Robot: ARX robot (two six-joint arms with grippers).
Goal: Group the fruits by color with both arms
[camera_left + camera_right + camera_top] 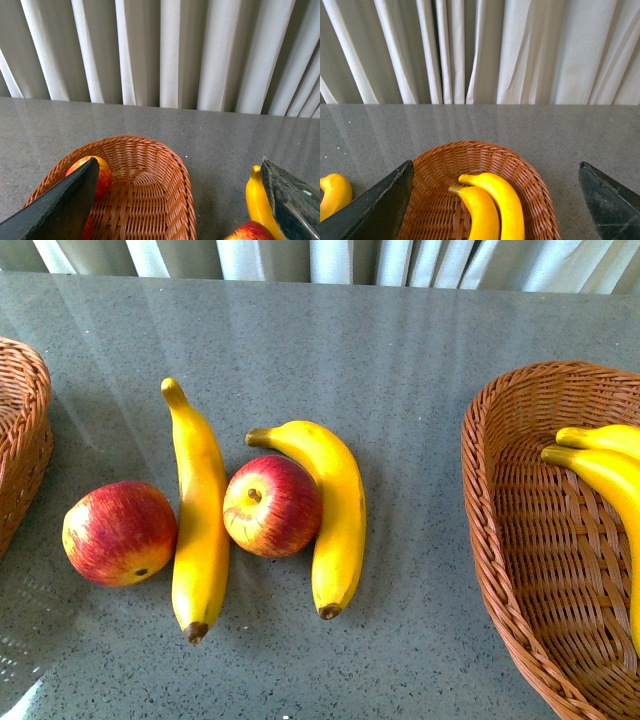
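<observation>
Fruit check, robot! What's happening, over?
Left gripper open, right gripper open, both empty. Two apples, two bananas unsorted on table. Right basket holds two bananas, left basket two apples. Nothing in the way.

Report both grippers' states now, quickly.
Left gripper: open, holding nothing.
Right gripper: open, holding nothing.

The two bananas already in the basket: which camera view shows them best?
The right wrist view. There the two bananas lie side by side in the wicker basket, stems and upper halves clear. The front view catches them at its right edge, cut off. The left wrist view shows neither; it faces the other basket.
</observation>
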